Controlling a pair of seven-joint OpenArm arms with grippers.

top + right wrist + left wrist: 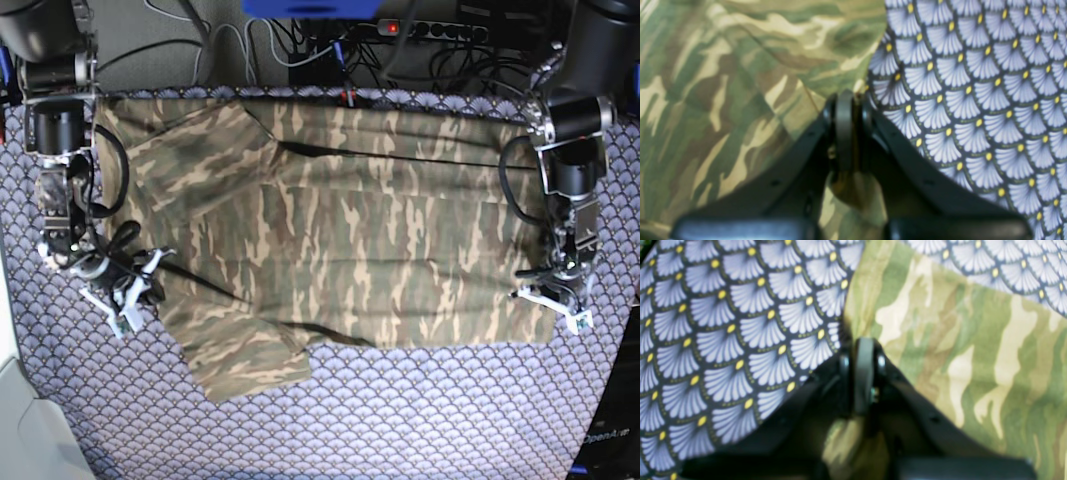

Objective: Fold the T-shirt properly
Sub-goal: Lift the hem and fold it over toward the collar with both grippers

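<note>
Camouflage fabric covers most of the worktop: the T-shirt (340,230) lies spread across the purple scale-patterned tablecloth (400,420), its soft cloth streaked in olive green, tan and brown. Long shallow creases run across its upper part, and one short sleeve (240,350) juts out toward the near edge as a blunt rectangular flap. The tablecloth shows a regular print of pale fan-shaped scales, each tipped with a yellow dot, on a dark ground.

On the base view's right, the left gripper (553,300) is down at the shirt's lower corner. The left wrist view shows its black jaws pressed together, with a bunched wad of camouflage cloth caught between them just at the fabric's edge (863,373).

On the base view's left, the right gripper (130,285) sits at the opposite edge of the shirt, beside the sleeve. Its jaws are likewise closed tight, and a pinch of the same cloth is seen gathered behind the fingertips in the right wrist view (845,130).

Dark cables (300,40) and a power strip (440,30) lie beyond the worktop's far edge.
</note>
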